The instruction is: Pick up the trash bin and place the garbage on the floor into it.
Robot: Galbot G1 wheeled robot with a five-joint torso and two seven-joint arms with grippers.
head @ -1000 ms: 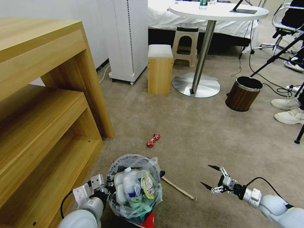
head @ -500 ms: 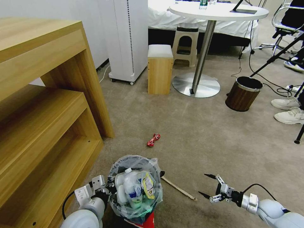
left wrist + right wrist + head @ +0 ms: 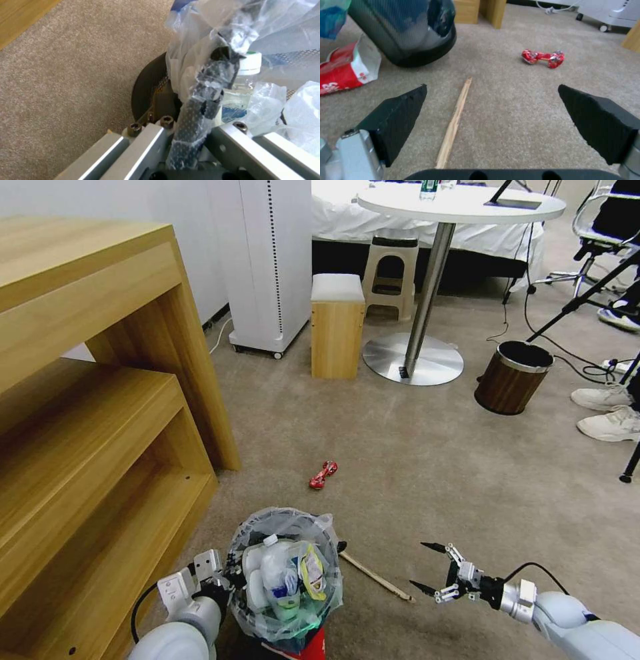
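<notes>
Left gripper (image 3: 186, 140) clamps trash bin (image 3: 285, 573) rim | right gripper (image 3: 421, 567) jaws wide, wooden stick (image 3: 455, 122) at 12 o'clock | thin stick, probably slips.

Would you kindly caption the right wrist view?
Open right end effector poised over wooden stick on beige carpet.

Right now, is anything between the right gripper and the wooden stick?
Nothing visible. The right gripper, jaws open, faces the wooden stick across bare carpet; the trash bin and red wrapper lie off that line.
</notes>
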